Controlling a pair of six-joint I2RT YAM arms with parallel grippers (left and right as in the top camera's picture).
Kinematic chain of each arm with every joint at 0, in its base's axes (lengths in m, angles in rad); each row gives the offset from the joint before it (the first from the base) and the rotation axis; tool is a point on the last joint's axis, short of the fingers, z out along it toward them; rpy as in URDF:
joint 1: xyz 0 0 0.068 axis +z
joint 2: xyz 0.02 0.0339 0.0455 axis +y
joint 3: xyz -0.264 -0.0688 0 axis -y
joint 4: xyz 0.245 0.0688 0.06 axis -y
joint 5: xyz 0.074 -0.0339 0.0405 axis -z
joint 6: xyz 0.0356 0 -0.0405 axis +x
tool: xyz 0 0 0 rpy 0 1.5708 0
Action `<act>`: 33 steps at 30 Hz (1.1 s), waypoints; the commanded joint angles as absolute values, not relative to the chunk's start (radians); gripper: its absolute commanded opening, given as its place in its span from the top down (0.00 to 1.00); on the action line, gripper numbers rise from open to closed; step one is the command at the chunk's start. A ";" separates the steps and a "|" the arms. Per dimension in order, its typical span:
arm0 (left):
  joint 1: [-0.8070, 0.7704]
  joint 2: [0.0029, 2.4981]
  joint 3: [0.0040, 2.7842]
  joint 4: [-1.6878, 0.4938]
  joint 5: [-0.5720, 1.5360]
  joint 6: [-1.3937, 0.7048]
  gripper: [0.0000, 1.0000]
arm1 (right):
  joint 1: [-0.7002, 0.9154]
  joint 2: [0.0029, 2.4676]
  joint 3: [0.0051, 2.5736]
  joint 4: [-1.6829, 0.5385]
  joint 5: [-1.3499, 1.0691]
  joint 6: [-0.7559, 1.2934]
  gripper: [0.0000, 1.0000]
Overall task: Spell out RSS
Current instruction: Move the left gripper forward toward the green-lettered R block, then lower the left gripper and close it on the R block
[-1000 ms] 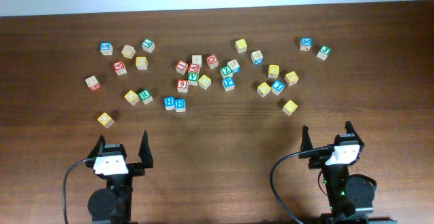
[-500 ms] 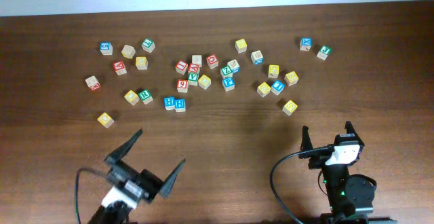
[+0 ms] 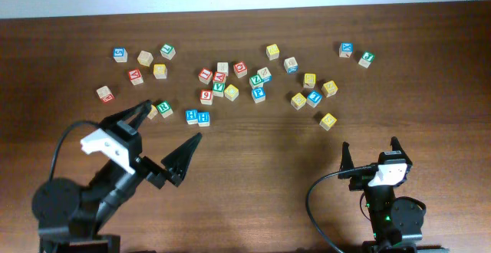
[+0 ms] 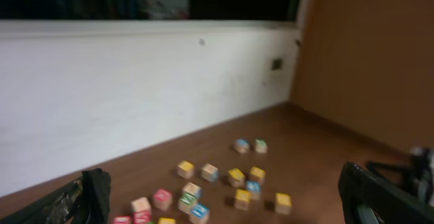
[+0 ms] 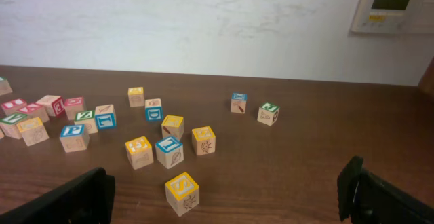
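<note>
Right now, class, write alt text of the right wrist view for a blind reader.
Lettered blocks lie scattered across a dark wooden table before a white wall, a yellow block nearest. The right claw, open, frames the bottom corners with its dark fingers.

Left arm (image 3: 92, 195): standing high over the near-left corner of the tabletop (image 3: 253, 161), wrist slanted toward the tabletop's middle, left gripper (image 3: 173, 119) tilted, jaws spread wide. Right arm (image 3: 390, 211): folded low at the tabletop's near-right edge, right gripper (image 3: 369, 143) level and aimed at the far edge, jaws likewise wide apart. The two arms stand well apart along the tabletop's near edge.
</note>
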State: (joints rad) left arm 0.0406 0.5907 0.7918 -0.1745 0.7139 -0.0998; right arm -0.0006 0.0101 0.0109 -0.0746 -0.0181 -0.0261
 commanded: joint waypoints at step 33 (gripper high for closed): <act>-0.013 1.735 1.572 -1.279 0.107 -0.523 0.01 | -0.007 0.003 0.006 -0.080 -0.010 -0.022 0.02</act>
